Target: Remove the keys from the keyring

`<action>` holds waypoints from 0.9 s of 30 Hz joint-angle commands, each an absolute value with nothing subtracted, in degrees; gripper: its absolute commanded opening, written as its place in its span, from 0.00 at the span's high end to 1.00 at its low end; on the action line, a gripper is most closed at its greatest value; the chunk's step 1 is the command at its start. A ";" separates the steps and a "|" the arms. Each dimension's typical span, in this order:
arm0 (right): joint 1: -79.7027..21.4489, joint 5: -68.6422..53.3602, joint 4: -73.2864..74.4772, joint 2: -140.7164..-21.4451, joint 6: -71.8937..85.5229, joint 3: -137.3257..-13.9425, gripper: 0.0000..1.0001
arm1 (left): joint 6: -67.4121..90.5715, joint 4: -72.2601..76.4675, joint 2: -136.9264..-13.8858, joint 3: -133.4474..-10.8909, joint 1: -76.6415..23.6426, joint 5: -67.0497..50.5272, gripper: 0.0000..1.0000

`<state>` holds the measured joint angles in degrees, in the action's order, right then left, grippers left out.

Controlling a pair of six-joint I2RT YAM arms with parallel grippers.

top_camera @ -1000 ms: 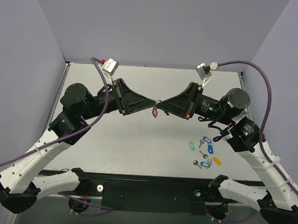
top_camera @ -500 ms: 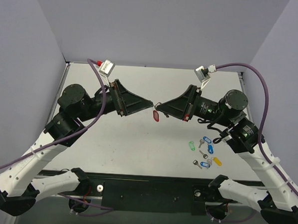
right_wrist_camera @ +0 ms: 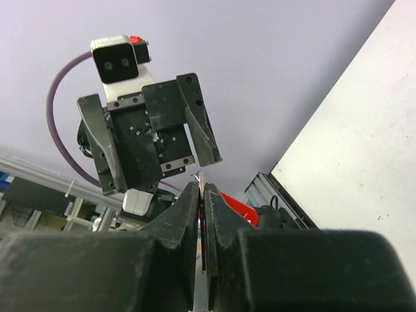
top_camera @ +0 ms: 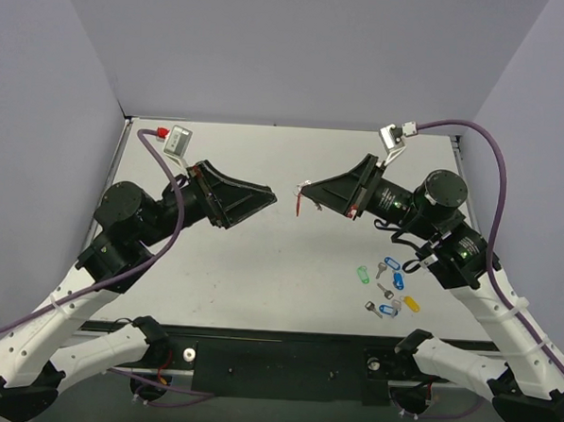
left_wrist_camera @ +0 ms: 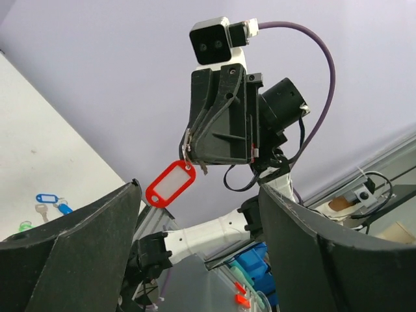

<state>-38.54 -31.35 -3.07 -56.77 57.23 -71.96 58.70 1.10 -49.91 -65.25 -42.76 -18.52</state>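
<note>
Currently the right end effector (top_camera: 303, 188) is clenched on the thin metal ring of the keyring (left_wrist_camera: 170, 184), whose red tag dangles just below that end effector, above the desk (top_camera: 259, 285). Facing it, nearby, the left end effector (top_camera: 267, 200) gapes wide, grasping nothing.

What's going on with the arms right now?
The right gripper is shut on the metal ring of the red tag, which dangles in the air above the table. The left gripper is open, empty and apart from the tag. Whether the key hangs on the tag is too small to tell. Other coloured tags lie by the right arm.
</note>
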 commanded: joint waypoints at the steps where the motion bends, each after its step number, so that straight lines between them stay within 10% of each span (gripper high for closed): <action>1: -36.31 -33.02 -12.71 -56.51 63.53 -70.76 1.00 | 52.75 1.77 -50.10 -67.13 -41.84 -18.71 0.17; 13: -33.49 -32.70 -32.34 -57.22 78.75 -61.88 1.00 | 51.41 -7.20 -51.85 -72.07 -35.16 -24.60 0.04; 27: -33.92 -21.36 -30.85 -57.04 79.89 -56.43 1.00 | 54.34 15.47 -49.47 -57.30 -40.23 -11.26 0.39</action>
<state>-33.74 -24.27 -25.50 -57.01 78.94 -56.29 57.47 5.54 -48.93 -53.84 -36.49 -14.66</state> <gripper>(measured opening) 0.009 0.642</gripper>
